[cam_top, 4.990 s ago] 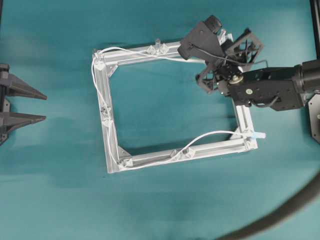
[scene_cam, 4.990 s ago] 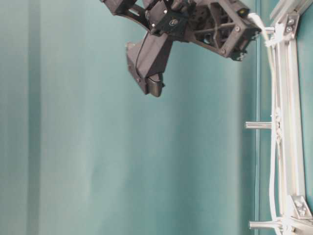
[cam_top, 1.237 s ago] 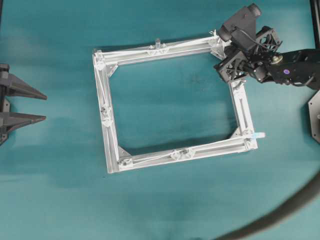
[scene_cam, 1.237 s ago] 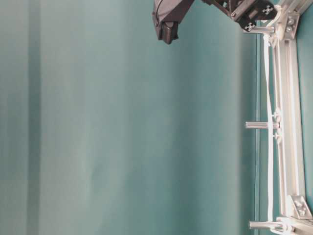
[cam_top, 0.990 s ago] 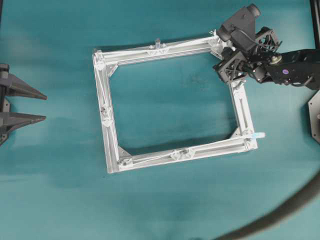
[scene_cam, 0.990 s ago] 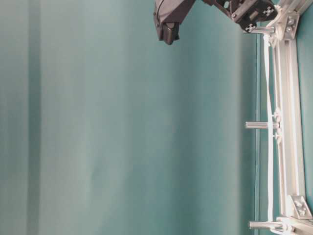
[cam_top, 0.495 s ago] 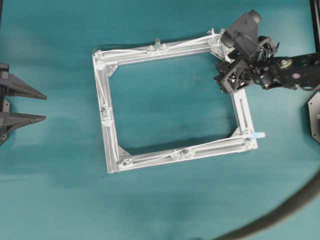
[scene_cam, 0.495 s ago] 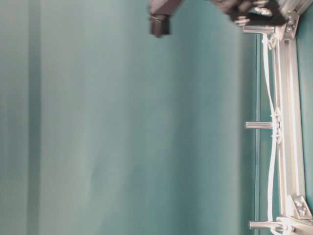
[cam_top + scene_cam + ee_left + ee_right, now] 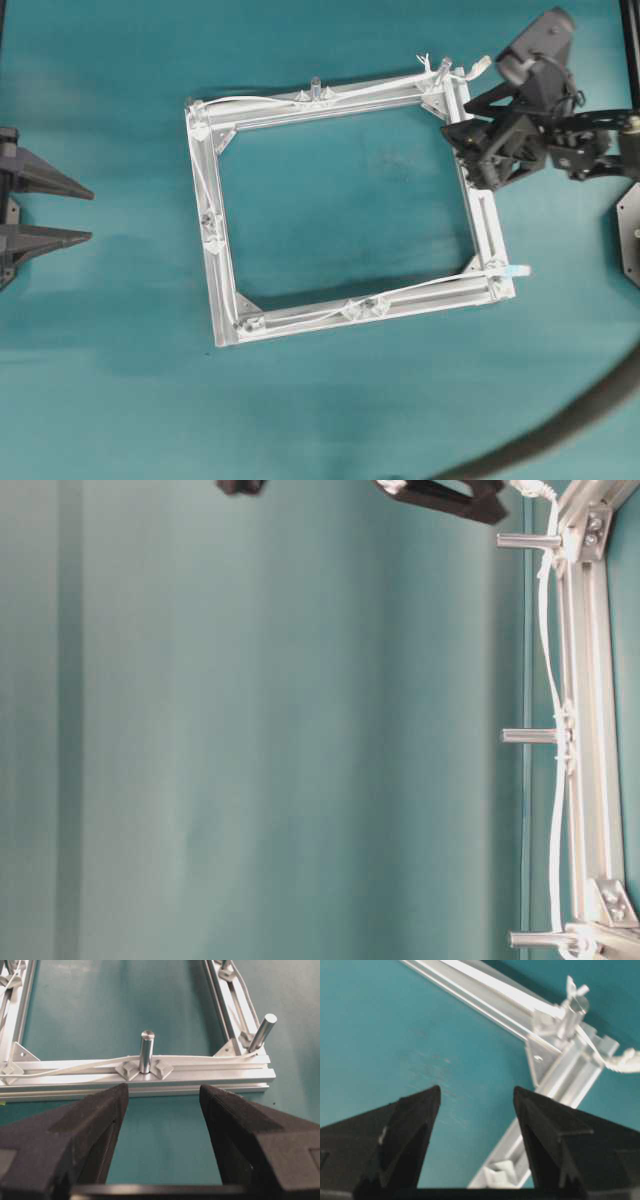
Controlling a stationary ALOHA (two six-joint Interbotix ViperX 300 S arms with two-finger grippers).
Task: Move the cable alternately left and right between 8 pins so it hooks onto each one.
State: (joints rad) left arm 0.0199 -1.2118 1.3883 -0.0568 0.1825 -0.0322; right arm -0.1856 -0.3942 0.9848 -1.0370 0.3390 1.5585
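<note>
The thin white cable (image 9: 300, 100) lies along the silver frame (image 9: 210, 200), hooked round its small metal pins (image 9: 315, 84), its loose end poking past the far right corner. The right hand (image 9: 478, 140), jaws apart and empty, hangs just beside that corner (far nearer than the left hand (image 9: 85, 215), also spread wide, well off across the teal worktop (image 9: 330, 400)). The frame bars are hard, grooved aluminium; the cord is soft and limp.

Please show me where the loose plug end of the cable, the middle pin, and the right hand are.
plug end (image 9: 481, 64), overhead view, on the pale tip.
middle pin (image 9: 146, 1052), left wrist view, on its shaft.
right hand (image 9: 476, 1110), right wrist view, between the fingertips.
</note>
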